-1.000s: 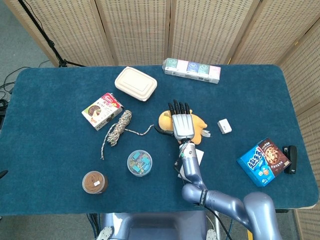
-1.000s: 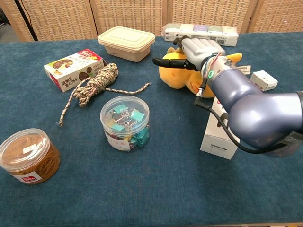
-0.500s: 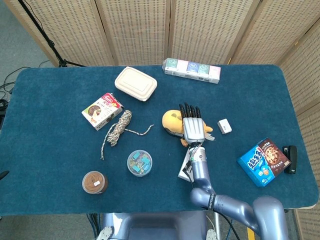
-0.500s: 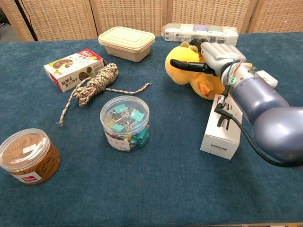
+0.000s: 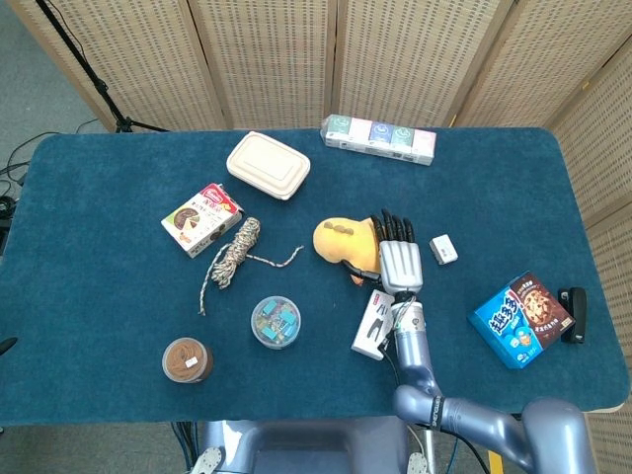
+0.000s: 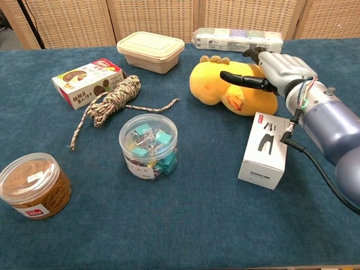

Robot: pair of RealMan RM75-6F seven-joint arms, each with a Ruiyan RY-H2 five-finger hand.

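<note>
My right hand (image 5: 400, 259) (image 6: 275, 67) hovers with fingers stretched out at the right end of a yellow plush toy (image 5: 341, 240) (image 6: 216, 84). In the chest view its thumb reaches left over the toy's back; I cannot tell whether it touches. The hand holds nothing. A white box with a black picture (image 5: 372, 323) (image 6: 263, 149) lies just in front of the toy, beside the wrist. A small white box (image 5: 443, 249) sits right of the fingers. Of my left hand, only a fingertip shows, at the head view's left edge.
A tan lidded container (image 5: 268, 165), a cake box (image 5: 202, 218), a rope coil (image 5: 235, 252), a jar of clips (image 5: 276, 322) and a jar of rubber bands (image 5: 187, 359) lie to the left. A pack row (image 5: 378, 137) is at the back, with a blue cookie box (image 5: 520, 318) and a black stapler (image 5: 574, 314) at right.
My right hand has slid rightward off the top of the plush toy, uncovering most of it. The white box in front is now mostly visible.
</note>
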